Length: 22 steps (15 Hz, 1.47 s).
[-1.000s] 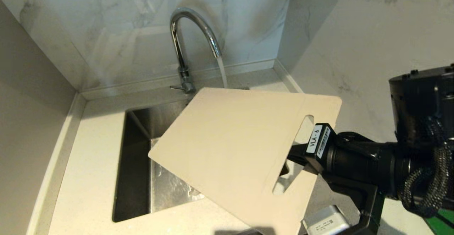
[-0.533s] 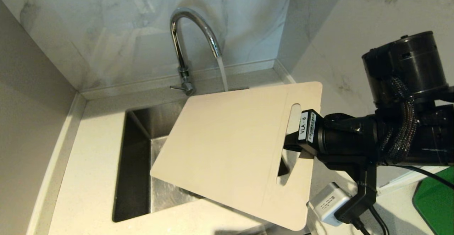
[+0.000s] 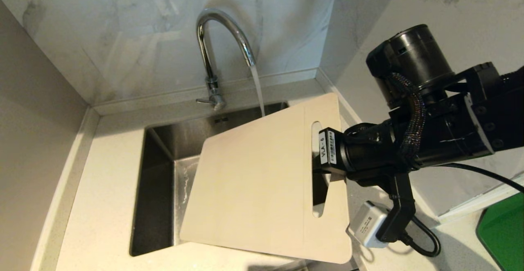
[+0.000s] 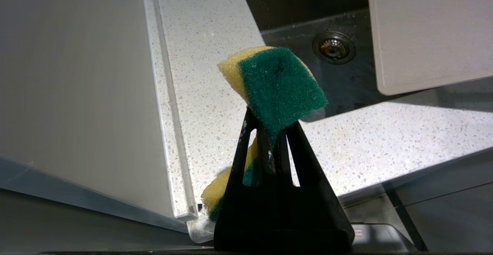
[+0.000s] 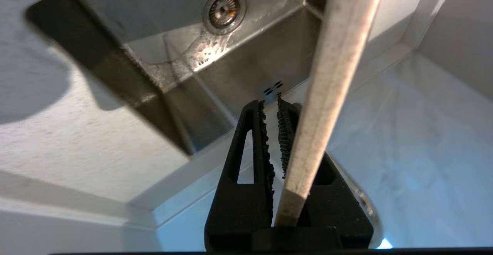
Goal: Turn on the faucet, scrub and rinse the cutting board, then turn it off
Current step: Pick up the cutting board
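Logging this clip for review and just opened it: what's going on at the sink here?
The faucet is running. The right end effector is shut on the cutting board at its handle slot, holding it tilted over the sink with its far edge at the water stream. The left end effector, out of the head view, is shut on a green-and-yellow sponge above the counter beside the sink.

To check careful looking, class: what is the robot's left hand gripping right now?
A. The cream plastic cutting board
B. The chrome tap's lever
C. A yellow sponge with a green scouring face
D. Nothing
C: in the left wrist view the left hand is shut on the yellow sponge with a green scouring face, above the speckled white countertop.
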Available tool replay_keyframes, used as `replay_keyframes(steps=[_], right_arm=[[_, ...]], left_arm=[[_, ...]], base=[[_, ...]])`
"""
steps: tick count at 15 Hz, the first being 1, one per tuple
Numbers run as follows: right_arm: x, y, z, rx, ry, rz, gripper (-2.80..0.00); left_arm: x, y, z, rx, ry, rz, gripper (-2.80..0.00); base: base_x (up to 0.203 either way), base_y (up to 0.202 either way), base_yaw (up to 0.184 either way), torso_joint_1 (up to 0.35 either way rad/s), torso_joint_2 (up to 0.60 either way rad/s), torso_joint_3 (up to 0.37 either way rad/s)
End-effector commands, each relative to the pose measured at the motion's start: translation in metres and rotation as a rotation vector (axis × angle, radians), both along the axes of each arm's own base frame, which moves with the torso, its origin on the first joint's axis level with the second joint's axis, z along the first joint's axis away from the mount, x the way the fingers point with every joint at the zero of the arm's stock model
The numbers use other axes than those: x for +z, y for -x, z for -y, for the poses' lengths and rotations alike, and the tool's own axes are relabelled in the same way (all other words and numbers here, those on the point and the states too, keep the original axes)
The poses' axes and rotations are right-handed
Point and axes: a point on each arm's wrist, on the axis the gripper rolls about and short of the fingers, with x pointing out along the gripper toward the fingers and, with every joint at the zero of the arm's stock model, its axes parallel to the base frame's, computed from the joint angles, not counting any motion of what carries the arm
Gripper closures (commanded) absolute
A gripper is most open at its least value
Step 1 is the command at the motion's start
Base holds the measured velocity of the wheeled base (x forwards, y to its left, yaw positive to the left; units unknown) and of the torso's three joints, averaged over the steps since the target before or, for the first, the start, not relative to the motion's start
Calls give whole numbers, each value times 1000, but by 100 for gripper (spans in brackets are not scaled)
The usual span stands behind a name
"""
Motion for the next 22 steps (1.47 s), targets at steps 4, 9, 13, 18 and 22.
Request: replay_keyframes(steps=[4, 9, 13, 18, 22], right_arm=[[4, -15, -38, 80, 110, -2, 0], [1, -21, -42, 58, 150, -6, 0], [13, -33, -51, 56, 153, -1, 0], [18, -48, -62, 56, 144, 13, 0], [15, -50, -62, 55, 151, 6, 0]], left_arm=[[0, 0, 0, 0, 0, 0, 0], [0, 0, 0, 0, 0, -2, 0], [0, 0, 0, 0, 0, -1, 0], [0, 0, 0, 0, 0, 0, 0], [0, 0, 0, -1, -4, -2, 0]], base=[[0, 0, 0, 0, 0, 0], [0, 0, 0, 0, 0, 0], [0, 0, 0, 0, 0, 0], [0, 0, 0, 0, 0, 0], [0, 0, 0, 0, 0, 0]])
